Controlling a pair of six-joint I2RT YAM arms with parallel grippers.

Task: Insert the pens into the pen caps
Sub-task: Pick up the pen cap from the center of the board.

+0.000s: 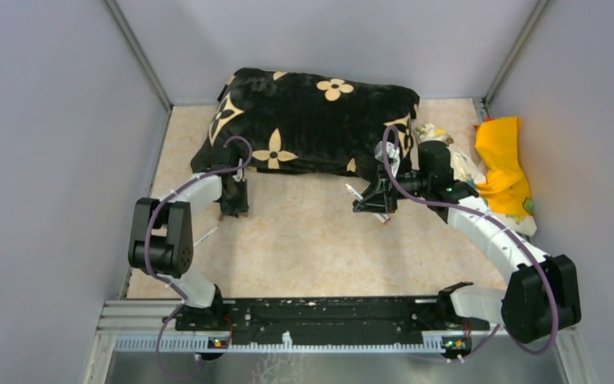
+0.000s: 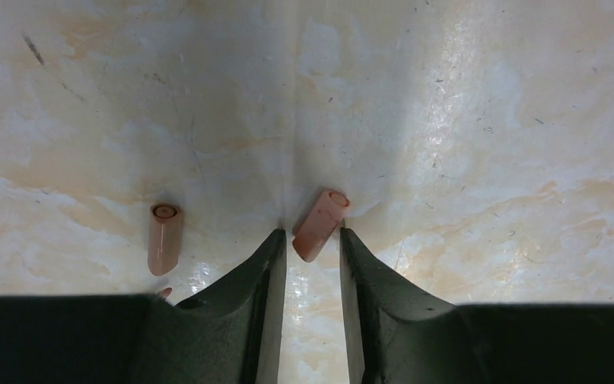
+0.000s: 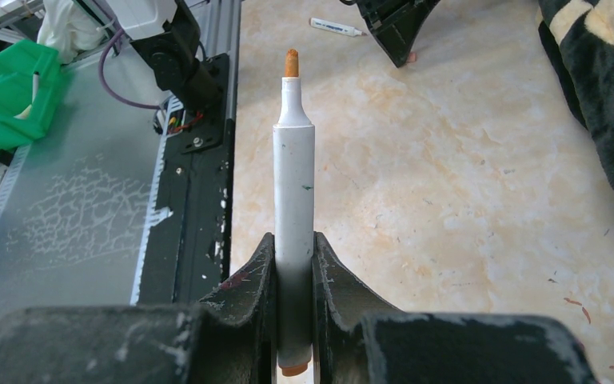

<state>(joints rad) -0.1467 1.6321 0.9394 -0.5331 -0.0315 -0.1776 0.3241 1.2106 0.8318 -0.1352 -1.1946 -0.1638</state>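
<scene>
Pen caps are too small to make out in the top view; there the left gripper (image 1: 234, 202) hangs low over the table (image 1: 304, 256) just in front of the black flowered cushion (image 1: 312, 120), the right gripper (image 1: 374, 198) sits at its 3 o'clock, well apart, and a loose pen (image 1: 205, 235) lies at its 7 o'clock. In the left wrist view a salmon cap (image 2: 320, 226) lies on the table, open mouth toward 1 o'clock, closed end between the fingertips (image 2: 274, 250); the jaws stand apart with a narrow gap, not clamped, and a second cap (image 2: 164, 238) lies at 9 o'clock, well apart. In the right wrist view the right gripper is clamped on a white pen (image 3: 294, 176), its orange tip (image 3: 291, 62) pointing to 12 o'clock, free of the pads. Step in hand, as judged: grasp the cap. It lies skewed across the jaw line, so expect it to swivel under pressure; seat the pads on the closed half, leave the mouth exposed, lift only once the grip is square, then bring mouth and tip onto one axis before pushing
</scene>
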